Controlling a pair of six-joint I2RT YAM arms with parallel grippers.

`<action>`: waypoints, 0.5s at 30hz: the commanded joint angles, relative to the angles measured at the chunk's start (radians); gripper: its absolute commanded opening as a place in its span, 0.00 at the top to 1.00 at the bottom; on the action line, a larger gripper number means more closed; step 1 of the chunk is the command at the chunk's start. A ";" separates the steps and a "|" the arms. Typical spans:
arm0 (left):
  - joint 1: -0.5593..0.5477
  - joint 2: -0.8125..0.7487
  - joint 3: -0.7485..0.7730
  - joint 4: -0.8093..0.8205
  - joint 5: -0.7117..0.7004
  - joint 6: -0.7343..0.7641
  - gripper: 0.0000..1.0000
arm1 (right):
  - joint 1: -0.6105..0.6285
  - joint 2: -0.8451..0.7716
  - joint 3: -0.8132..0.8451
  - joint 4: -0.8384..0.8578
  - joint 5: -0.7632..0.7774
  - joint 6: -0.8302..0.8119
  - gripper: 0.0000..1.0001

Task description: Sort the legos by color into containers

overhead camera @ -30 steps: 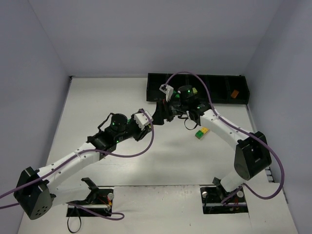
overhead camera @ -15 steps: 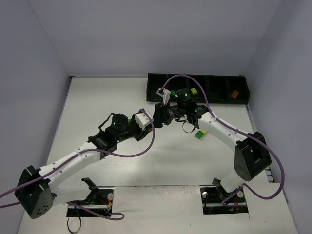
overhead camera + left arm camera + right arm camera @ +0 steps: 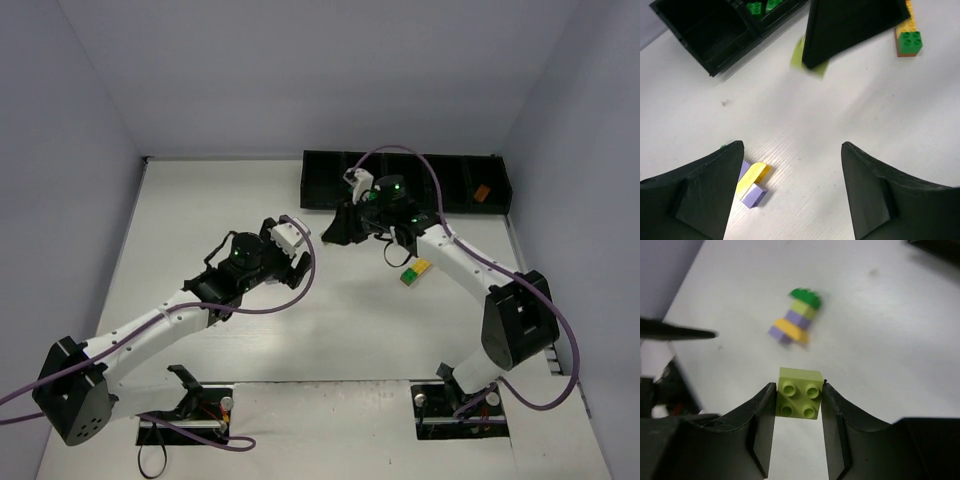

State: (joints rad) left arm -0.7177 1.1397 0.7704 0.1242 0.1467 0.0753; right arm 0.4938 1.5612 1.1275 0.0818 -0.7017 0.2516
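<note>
My right gripper is shut on a lime green lego, held above the table. Below it lies a small stack of legos in dark green, lime, lavender and yellow. My left gripper stands open over the table, and that same stack lies by its left finger. In the top view the left gripper and right gripper are apart, in front of the black containers. Another stack in yellow, green and brown lies to the right.
Dark green bricks lie in one compartment near the tray's left end. An orange brick sits in the far right compartment. Purple cables loop over both arms. Walls close off the table at the back and sides.
The two grippers met over the stack; now the left has opened. The right has shut on the lime brick and pulled it away toward the tray.
</note>
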 commanded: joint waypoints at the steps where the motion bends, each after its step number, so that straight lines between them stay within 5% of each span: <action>1: 0.006 -0.024 0.047 0.032 -0.123 -0.130 0.28 | -0.096 -0.026 0.078 0.023 0.245 -0.067 1.00; 7: 0.011 0.014 0.110 -0.183 -0.315 -0.324 0.25 | -0.205 0.097 0.202 0.029 0.687 -0.169 1.00; 15: 0.027 0.071 0.208 -0.409 -0.460 -0.586 0.24 | -0.291 0.356 0.461 0.042 0.909 -0.173 0.97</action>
State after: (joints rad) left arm -0.7029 1.1999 0.9012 -0.1970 -0.2298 -0.3729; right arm 0.2214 1.8683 1.4906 0.0780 0.0605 0.0978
